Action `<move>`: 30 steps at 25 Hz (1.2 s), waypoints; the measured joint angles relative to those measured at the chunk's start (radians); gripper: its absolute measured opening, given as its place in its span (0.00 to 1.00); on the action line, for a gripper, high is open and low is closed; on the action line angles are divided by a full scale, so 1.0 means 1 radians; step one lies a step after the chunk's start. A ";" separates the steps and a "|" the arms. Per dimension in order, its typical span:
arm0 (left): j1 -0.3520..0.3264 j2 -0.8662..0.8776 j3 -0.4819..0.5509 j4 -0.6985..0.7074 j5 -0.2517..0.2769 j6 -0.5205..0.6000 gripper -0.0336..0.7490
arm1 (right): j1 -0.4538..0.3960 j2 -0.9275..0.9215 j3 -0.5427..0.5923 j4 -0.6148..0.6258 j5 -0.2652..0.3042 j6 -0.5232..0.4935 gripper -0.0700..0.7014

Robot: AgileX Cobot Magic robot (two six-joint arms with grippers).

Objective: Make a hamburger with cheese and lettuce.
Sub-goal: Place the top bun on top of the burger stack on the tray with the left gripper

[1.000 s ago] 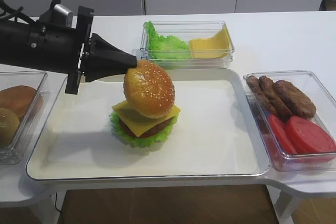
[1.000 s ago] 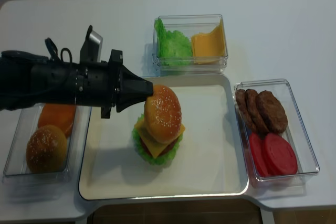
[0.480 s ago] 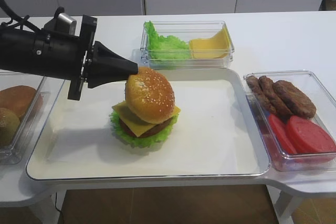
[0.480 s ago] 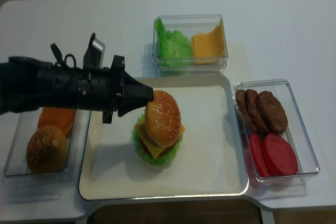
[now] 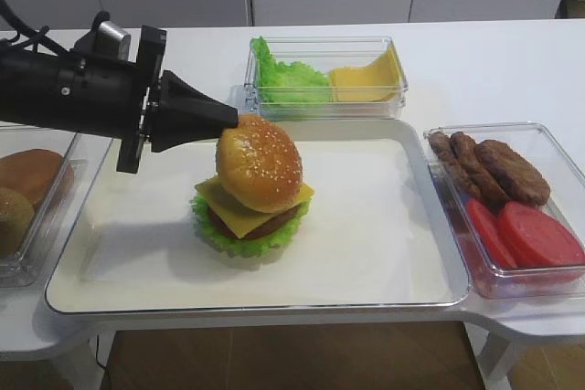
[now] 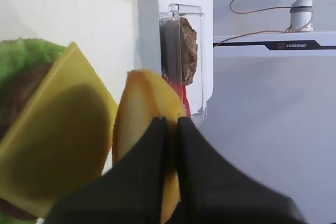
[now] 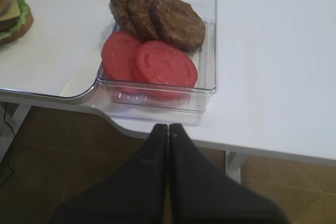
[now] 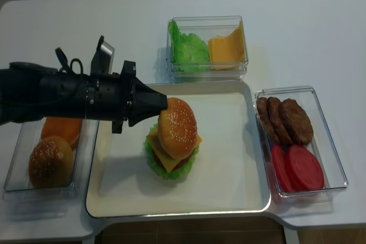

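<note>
Lowered since a second ago, the top bun [image 5: 260, 163] leans tilted on the cheese [image 5: 239, 208], its edge pinched in the closed left gripper [image 5: 232, 119]. It looks light, rounded and likely slippery; a rim grip suits it.

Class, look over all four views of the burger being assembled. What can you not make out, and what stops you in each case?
- Patty, exterior high: sesame bun and cheese cover most of it.
- Bun tub, exterior high: cut by left edge.
- Left pincer grip depth on the bun, left wrist: too close.
- Hamburger, right wrist: cut by frame edge.
</note>
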 joint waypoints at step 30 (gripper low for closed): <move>0.024 0.000 0.071 -0.009 0.000 0.046 0.08 | 0.000 0.000 0.000 0.000 0.000 -0.012 0.09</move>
